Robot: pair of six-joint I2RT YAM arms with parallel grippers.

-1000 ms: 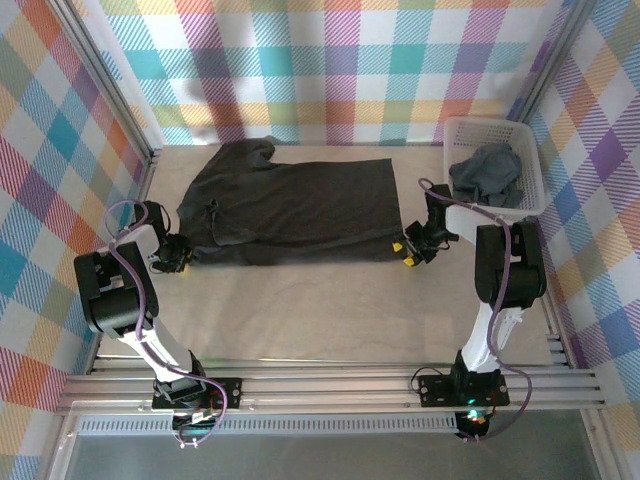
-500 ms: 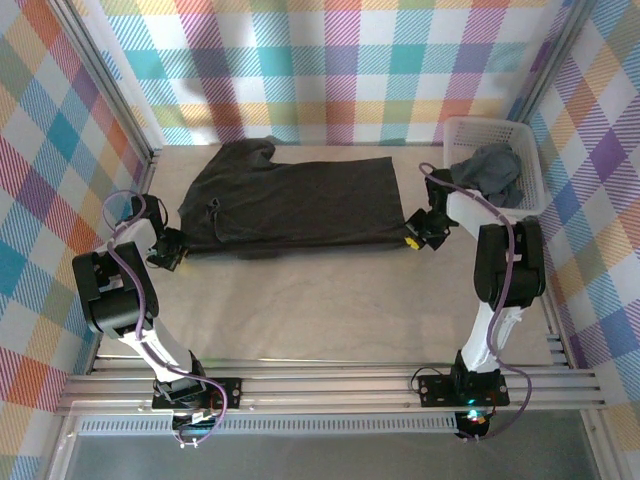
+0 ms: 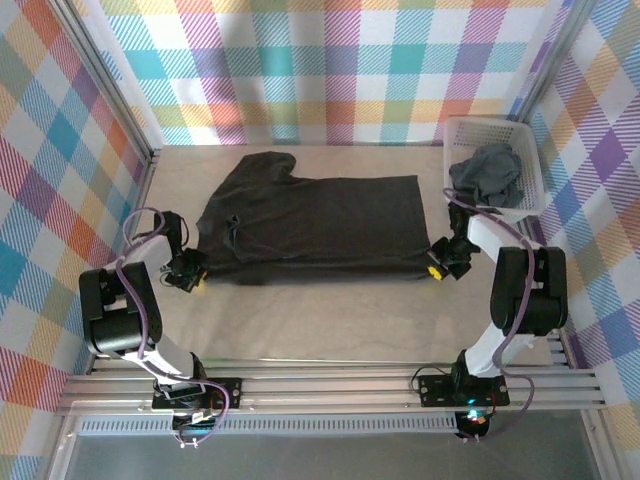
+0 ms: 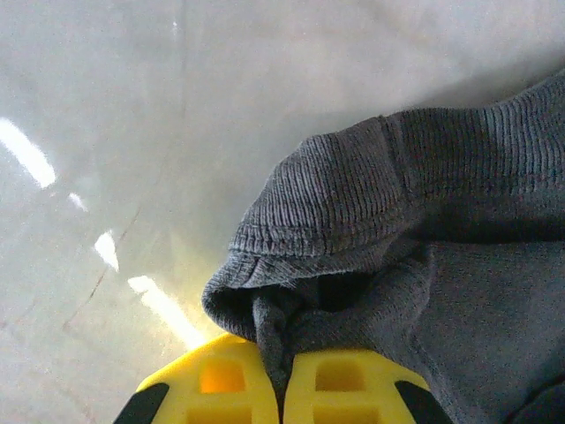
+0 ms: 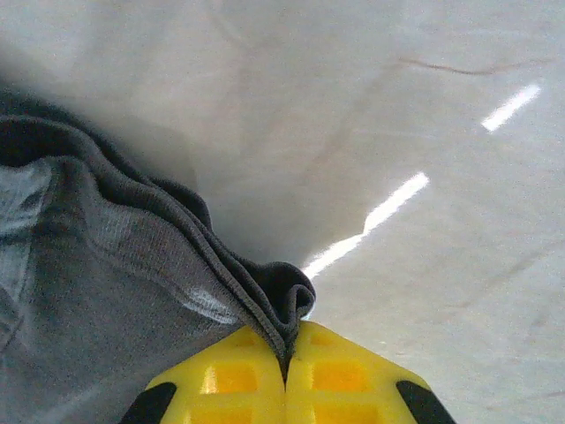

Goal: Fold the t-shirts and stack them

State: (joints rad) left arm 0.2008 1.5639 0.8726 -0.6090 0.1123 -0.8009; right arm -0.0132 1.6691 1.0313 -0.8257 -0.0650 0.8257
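Observation:
A dark grey t-shirt (image 3: 315, 225) lies spread on the table, folded lengthwise, with a sleeve poking out at its far left. My left gripper (image 3: 190, 277) is shut on the shirt's near left corner; its yellow fingers (image 4: 221, 389) pinch a bunched ribbed hem (image 4: 371, 203). Over at the near right corner my right gripper (image 3: 440, 265) is shut on the cloth, a doubled hem edge (image 5: 265, 305) caught between the yellow fingers (image 5: 344, 375). A second dark t-shirt (image 3: 487, 175) sits crumpled in the white basket (image 3: 530, 160).
The basket stands at the far right against the plaid wall. Bare beige table (image 3: 320, 320) stretches between the shirt and the metal rails (image 3: 320, 385) at the near edge. Plaid walls close in the left, back and right.
Both grippers have moved to the right and nearer, dragging the shirt with them. The shirt now lies further right, close to the basket.

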